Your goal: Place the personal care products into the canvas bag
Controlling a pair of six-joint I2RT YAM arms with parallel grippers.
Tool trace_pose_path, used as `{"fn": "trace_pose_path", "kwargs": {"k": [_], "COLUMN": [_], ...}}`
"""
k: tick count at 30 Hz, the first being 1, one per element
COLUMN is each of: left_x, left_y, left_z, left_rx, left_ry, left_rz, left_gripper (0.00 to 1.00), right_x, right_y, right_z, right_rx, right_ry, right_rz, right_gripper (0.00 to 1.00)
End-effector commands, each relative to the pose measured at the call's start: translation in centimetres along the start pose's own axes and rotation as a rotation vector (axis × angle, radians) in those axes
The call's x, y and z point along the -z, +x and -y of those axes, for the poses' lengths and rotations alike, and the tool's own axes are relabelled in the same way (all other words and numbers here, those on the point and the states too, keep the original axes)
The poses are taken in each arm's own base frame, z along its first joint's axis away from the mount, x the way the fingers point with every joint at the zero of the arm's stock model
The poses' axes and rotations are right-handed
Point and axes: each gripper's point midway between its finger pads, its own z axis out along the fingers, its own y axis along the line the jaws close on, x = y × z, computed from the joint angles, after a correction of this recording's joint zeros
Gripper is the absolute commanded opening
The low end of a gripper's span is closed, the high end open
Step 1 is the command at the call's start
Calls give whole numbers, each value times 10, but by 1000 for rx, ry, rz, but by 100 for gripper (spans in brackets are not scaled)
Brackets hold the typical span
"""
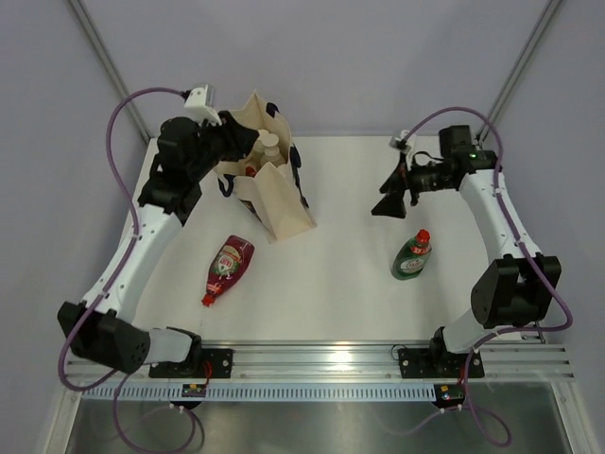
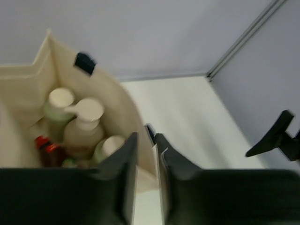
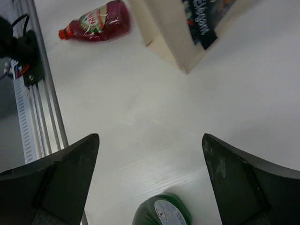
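The canvas bag (image 1: 274,194) stands at the back left, cream with navy handles. My left gripper (image 1: 241,142) is at its top rim. In the left wrist view the gripper (image 2: 146,137) is slightly open at the bag's wall (image 2: 126,108). Inside the bag stand three whitish-capped bottles: a pale green one (image 2: 60,102), a pinkish-beige one (image 2: 86,121) and a third (image 2: 108,146) half hidden behind my finger. Their caps also show from above (image 1: 270,144). My right gripper (image 1: 389,203) is open and empty above the table, and the right wrist view (image 3: 150,137) shows bare table between its fingers.
A red sauce bottle (image 1: 227,268) lies in front of the bag. A green bottle with a red cap (image 1: 413,253) lies just below my right gripper and shows in the right wrist view (image 3: 161,215). A red-capped item (image 2: 44,144) sits inside the bag.
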Motion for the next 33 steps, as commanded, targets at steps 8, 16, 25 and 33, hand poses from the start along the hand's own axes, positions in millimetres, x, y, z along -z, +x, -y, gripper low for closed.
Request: {"fn": "trace_pose_path", "kwargs": {"k": [8,16,25,33], "left_x": [141,164,153,134], "left_y": [97,212,272,318], "left_z": [-68,-102,-128,-154], "left_rx": [63,182,77,32], "left_ry": [-420,-602,-625,-627], "left_rz": [-141,-552,-897,-1044], "left_gripper": [86,99,99,99], "right_x": [-58,-64,-62,-63], "right_y": [-22,0,8,11], "right_z": [-33,-55,-56,-59], "right_rx": [59,38,38,16], "right_ry": [-101,-194,-167,-180], "right_rz": [-20,-64,-70,-62], "right_gripper": [99,100,99,99]}}
